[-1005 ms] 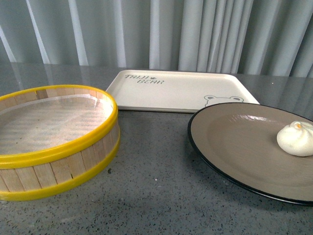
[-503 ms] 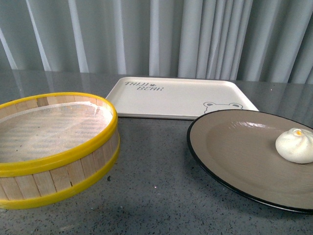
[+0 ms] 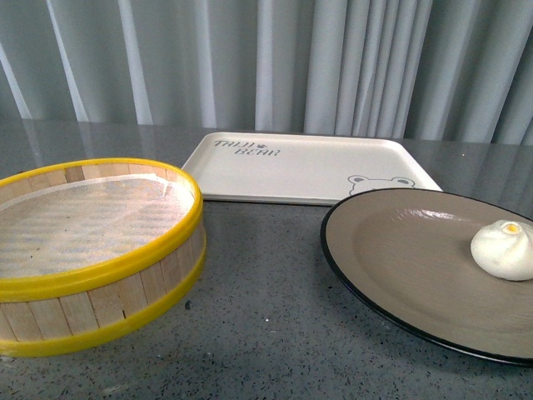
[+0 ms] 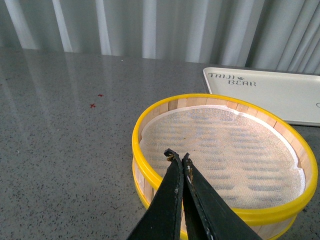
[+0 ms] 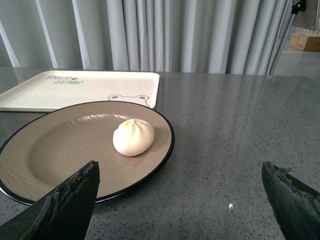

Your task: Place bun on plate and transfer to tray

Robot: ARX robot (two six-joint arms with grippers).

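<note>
Bun (image 3: 503, 250) sitting on the right part of the plate (image 3: 400, 250), plate on the grey table (image 3: 266, 333) just in front of the cream tray (image 3: 308, 162), tray printed with a bear face and lettering ending "BEAR", my right gripper (image 5: 179, 167) spread wide near the plate, my left gripper (image 4: 178, 156) pressed together, empty, above the yellow-rimmed steamer basket (image 4: 150, 125).

Soft, even, fairly bright light fills all three views. Shadows are faint: a dim patch on the table (image 3: 266, 333) by the steamer basket (image 3: 125, 262). Pale curtain reflections streak the far table, and a mild sheen marks the plate (image 3: 400, 267) on its far side
</note>
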